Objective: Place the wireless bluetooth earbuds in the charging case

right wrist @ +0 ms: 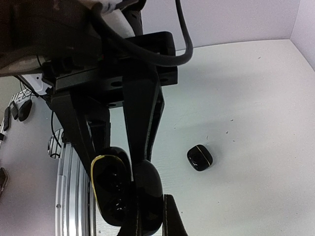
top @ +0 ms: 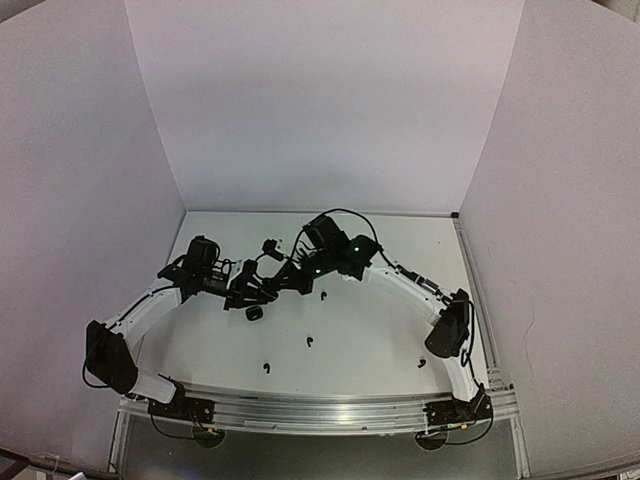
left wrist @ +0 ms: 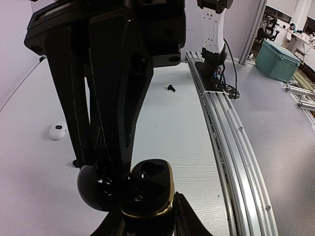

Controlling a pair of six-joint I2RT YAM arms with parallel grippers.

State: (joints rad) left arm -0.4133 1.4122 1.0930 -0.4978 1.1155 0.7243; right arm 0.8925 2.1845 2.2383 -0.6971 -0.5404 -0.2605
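Note:
A black charging case point(left wrist: 147, 189) with a gold rim is held open above the table between both arms. My left gripper point(left wrist: 147, 222) is shut on its base, one finger on each side. My right gripper point(right wrist: 147, 221) is shut on the hinged lid point(right wrist: 147, 189), and its fingers point(left wrist: 106, 93) come down from above in the left wrist view. The upper well looks empty; the lower one is too dark to tell. In the top view the grippers meet at mid-table point(top: 268, 283). Several black earbuds lie loose on the table point(top: 309, 341) point(top: 266, 367) point(top: 422, 362). Two earbuds show in the left wrist view.
A closed black case point(right wrist: 200, 158) with a gold seam lies on the table, also in the top view point(top: 254, 313). A white case point(left wrist: 58, 131) sits at the left. An aluminium rail point(top: 320, 410) runs along the near edge. White walls enclose three sides.

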